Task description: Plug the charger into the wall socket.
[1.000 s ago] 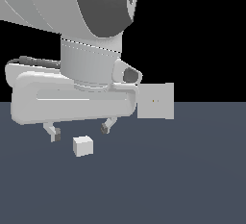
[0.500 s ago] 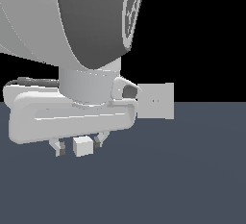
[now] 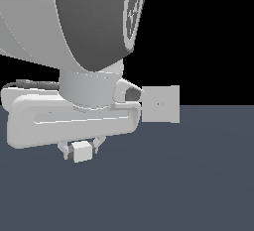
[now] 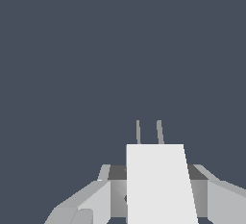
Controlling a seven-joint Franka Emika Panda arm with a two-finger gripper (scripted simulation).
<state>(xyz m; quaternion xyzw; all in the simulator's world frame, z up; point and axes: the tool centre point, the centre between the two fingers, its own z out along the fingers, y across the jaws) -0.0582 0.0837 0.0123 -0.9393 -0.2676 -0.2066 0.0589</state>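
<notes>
The small off-white cube-like charger (image 3: 82, 151) is held between the closed jaws of the white gripper (image 3: 80, 150), just above the dark grey floor (image 3: 188, 185); the flat light-grey square socket panel (image 3: 160, 104) is seen upright, apart

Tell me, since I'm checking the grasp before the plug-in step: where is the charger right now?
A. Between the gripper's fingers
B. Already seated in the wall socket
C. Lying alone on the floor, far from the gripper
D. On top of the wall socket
A: the charger sits between the fingers of the gripper, prongs showing in the wrist view, apart from the wall socket.
</notes>
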